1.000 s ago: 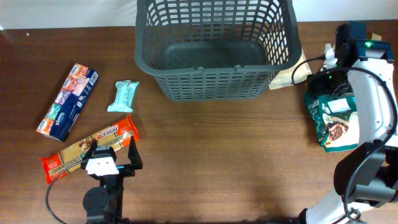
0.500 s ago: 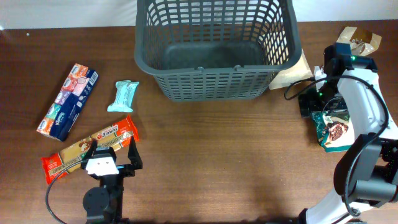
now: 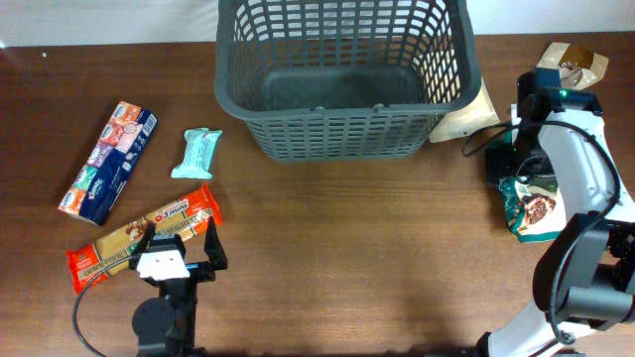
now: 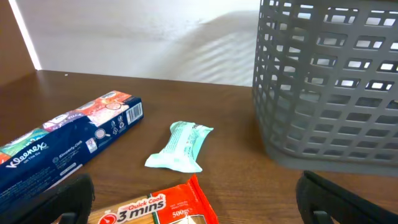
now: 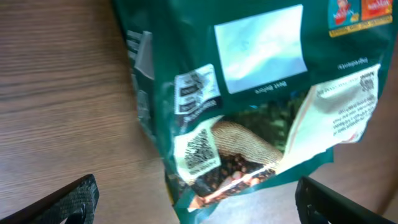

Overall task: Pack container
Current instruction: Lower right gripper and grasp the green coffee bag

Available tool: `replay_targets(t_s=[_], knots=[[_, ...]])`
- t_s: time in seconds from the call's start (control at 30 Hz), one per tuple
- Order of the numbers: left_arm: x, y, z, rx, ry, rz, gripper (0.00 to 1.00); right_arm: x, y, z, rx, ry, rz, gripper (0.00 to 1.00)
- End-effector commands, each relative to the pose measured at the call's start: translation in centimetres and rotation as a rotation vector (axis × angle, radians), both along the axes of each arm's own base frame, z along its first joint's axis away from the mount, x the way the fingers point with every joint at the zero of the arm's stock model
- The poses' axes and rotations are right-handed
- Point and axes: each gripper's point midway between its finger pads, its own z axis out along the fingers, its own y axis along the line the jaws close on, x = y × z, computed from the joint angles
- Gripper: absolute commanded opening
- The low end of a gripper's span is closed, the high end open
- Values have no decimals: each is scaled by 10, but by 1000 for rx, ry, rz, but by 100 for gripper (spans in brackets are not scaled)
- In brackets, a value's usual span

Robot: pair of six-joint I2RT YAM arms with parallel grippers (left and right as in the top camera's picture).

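Observation:
The container (image 3: 342,134), a large dark grey lattice basket, stands at the back middle of the table, and its wall (image 4: 329,93) also fills the right of the left wrist view. My left gripper (image 3: 181,241) is open and hovers well above an orange-red pasta pack (image 3: 139,238); that pack (image 4: 155,208) shows between the open fingers (image 4: 68,199). My right gripper (image 3: 504,164) is open at the right side, above the top end of a green snack bag (image 3: 531,210). That bag (image 5: 249,93) fills the right wrist view, lying between the spread fingertips (image 5: 68,199).
A blue tissue pack (image 3: 107,161) and a pale teal wrapped bar (image 3: 196,153) lie at the left. A beige paper bag (image 3: 466,117) rests against the basket's right corner. A brown bag (image 3: 575,61) lies at the back right.
My right arm has shifted nearer, uncovering the brown bag at the back right. The left arm and the packs have not moved.

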Motion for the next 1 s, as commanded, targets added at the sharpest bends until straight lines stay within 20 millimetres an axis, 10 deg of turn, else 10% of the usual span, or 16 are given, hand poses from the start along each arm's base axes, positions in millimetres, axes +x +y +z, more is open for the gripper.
replay_targets(t_s=[0.0,0.97], knots=[[0,-2,-1,18,-3,-14,99,-10,-22,-2,-36,16,-70,99],[0,-2,-1,18,-3,-14,99,1,-59,-8,193,-297,-900,99]])
